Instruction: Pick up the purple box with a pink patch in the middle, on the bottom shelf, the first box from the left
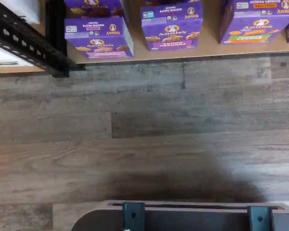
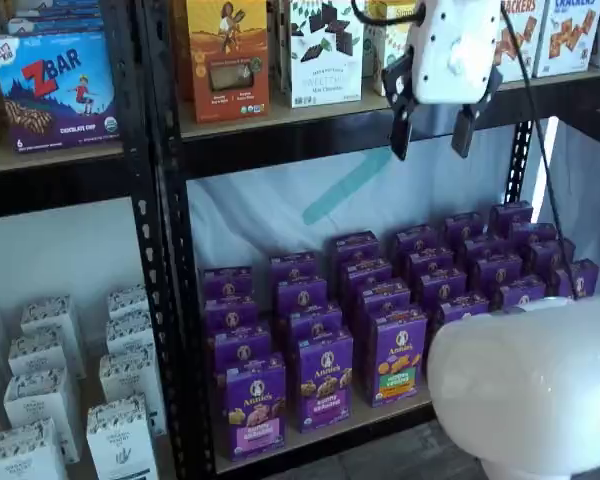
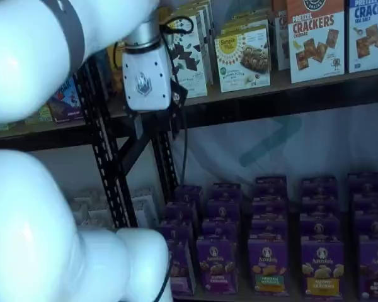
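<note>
The purple box (image 1: pixel 98 38) with the pink band stands at the front left of the bottom shelf (image 1: pixel 192 52), beside a black upright. It shows in both shelf views (image 2: pixel 255 405), partly hidden by the arm in one (image 3: pixel 179 267). To its right stand a like box with a purple band (image 2: pixel 325 380) and one with a green-and-orange patch (image 2: pixel 398 355). My gripper (image 2: pixel 432 130) hangs high in front of the upper shelf, well above and to the right of the purple box. Its fingers are open and empty. In a shelf view only its white body (image 3: pixel 146 75) shows clearly.
Several rows of purple boxes fill the bottom shelf behind the front row. A black perforated upright (image 2: pixel 165 250) borders the bay; white boxes (image 2: pixel 50 400) stand left of it. The upper shelf holds snack boxes (image 2: pixel 227 55). My white arm (image 2: pixel 530 390) fills the foreground. Wood floor (image 1: pixel 144 130) lies below.
</note>
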